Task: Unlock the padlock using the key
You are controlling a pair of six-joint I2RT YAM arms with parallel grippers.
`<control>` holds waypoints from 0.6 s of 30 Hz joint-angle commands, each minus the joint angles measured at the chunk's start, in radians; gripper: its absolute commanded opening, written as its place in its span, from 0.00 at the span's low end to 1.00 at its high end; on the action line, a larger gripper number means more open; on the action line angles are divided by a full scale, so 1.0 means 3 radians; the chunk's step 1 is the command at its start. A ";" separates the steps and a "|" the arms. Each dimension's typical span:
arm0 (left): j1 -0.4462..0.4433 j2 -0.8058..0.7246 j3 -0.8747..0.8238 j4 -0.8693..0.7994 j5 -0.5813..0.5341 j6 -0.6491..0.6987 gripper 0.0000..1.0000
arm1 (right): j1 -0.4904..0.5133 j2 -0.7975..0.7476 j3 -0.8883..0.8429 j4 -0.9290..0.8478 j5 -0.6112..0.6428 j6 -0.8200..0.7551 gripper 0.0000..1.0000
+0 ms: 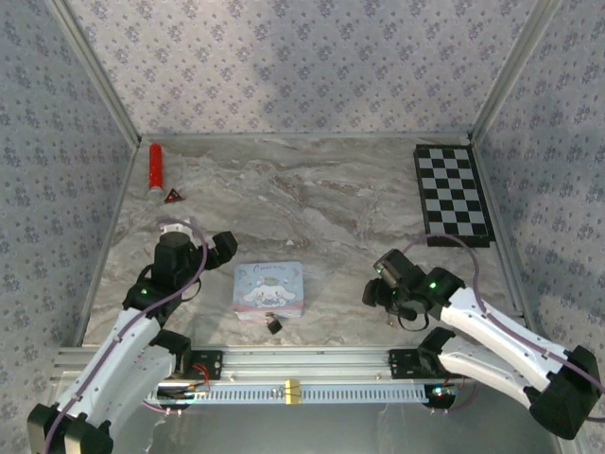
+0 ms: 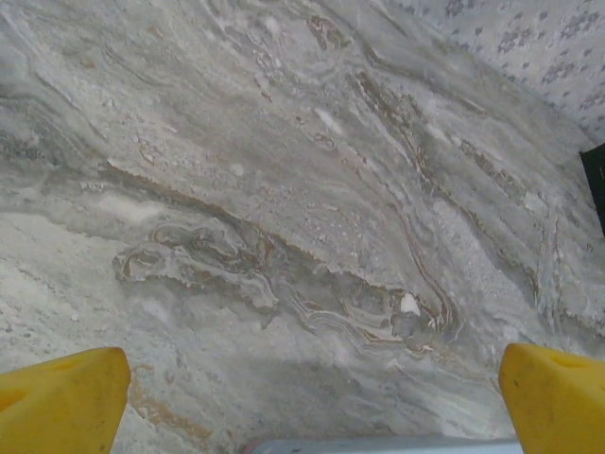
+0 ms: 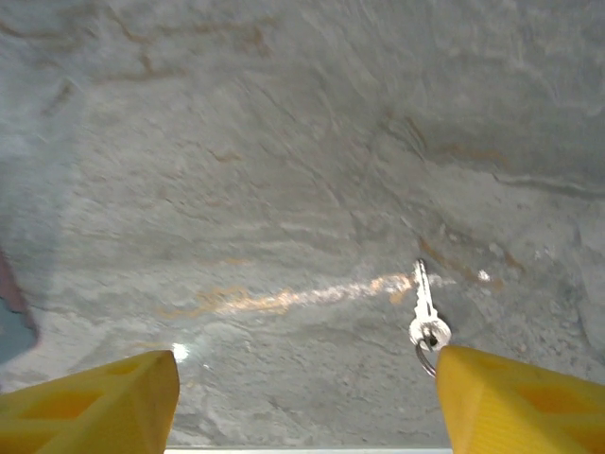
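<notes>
Two arms sit bent low at the bottom of the top view. My left gripper (image 1: 223, 246) points toward the upper right, just left of the pastel tin (image 1: 269, 288). On its wrist view the yellow fingers (image 2: 61, 402) stand spread wide over bare marble, with nothing between them. My right gripper (image 1: 381, 288) is folded in at lower right, nose down to the table (image 1: 312, 189). Its fingers (image 3: 515, 402) are apart too and pinch nothing. The key (image 3: 423, 305) lies flat just beside the finger at the frame's right, blade toward the top.

The padlock (image 1: 274, 324) lies just below the tin's lower edge, near the front rail (image 1: 312, 357). Lettering on the tin is too small for me to read.

Mid-table is open marble. A checkerboard (image 1: 454, 194) takes the upper right. A red cylinder (image 1: 155, 165) and a red triangle (image 1: 172, 196) sit upper left by the wall.
</notes>
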 commanded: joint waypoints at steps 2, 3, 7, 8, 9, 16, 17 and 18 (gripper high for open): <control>-0.0012 -0.0122 -0.0057 0.0091 -0.0152 0.0023 1.00 | 0.0125 0.0192 -0.0054 -0.0234 0.0202 0.0334 0.65; -0.0012 -0.0135 -0.0063 0.0080 -0.0162 0.0034 1.00 | 0.0155 0.0229 -0.0065 -0.0251 0.0220 0.0357 0.64; -0.0012 -0.0189 -0.0094 0.0053 -0.0188 0.0042 1.00 | 0.0213 0.0328 -0.0155 -0.0236 0.0219 0.0433 0.59; -0.0012 -0.0199 -0.0108 0.0061 -0.0188 0.0034 1.00 | 0.0224 0.0340 -0.0189 -0.0224 0.0212 0.0450 0.57; -0.0012 -0.0210 -0.0123 0.0066 -0.0188 0.0024 1.00 | 0.0232 0.0350 -0.0215 -0.0217 0.0216 0.0460 0.55; -0.0009 -0.0259 -0.0159 0.0055 -0.0218 0.0006 1.00 | 0.0297 0.0353 -0.0380 -0.0176 0.0234 0.0585 0.45; -0.0012 -0.0261 -0.0153 0.0052 -0.0214 0.0006 1.00 | 0.0310 0.0359 -0.0404 -0.0143 0.0236 0.0605 0.44; -0.0012 -0.0261 -0.0152 0.0052 -0.0216 0.0005 1.00 | 0.0320 0.0368 -0.0436 -0.0094 0.0232 0.0624 0.43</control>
